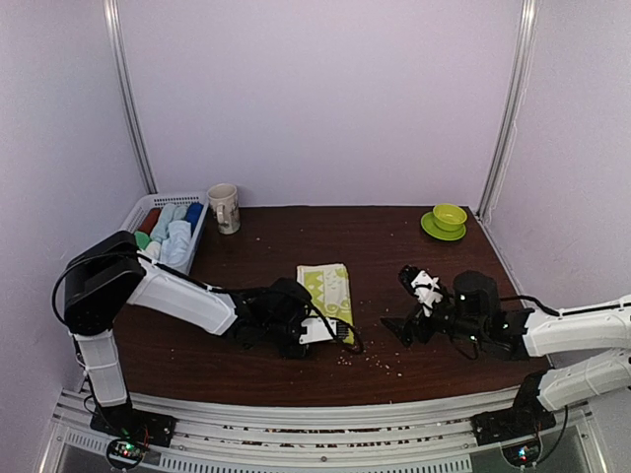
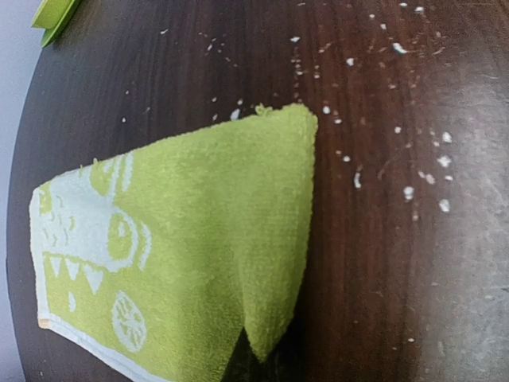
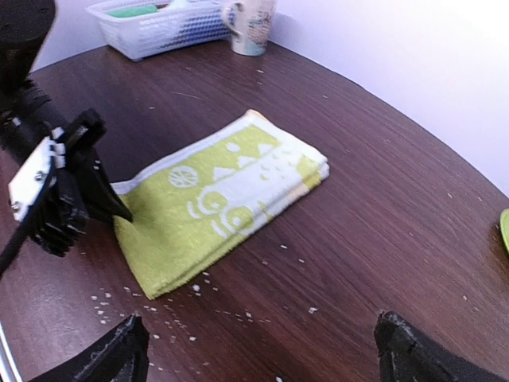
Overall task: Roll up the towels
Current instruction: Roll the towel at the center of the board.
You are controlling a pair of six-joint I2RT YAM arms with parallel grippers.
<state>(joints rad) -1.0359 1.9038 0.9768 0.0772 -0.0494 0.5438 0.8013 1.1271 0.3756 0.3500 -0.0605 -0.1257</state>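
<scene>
The green towel (image 1: 325,291) lies folded flat in the middle of the table (image 1: 256,246), and the left gripper (image 1: 340,335) is pinched tight on its near corner. The right gripper (image 1: 402,304) hangs off to the towel's right, jaws spread wide, holding nothing.

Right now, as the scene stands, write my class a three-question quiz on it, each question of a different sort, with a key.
1. True or false: the left tool is shut on an edge of the yellow-green towel.
2. Where does the mug stand? A) beside the white basket B) on the towel C) on its side by the towel.
3. Fill in: the right tool stands ____, holding nothing.
Key: 1 true; 2 A; 3 open.
</scene>
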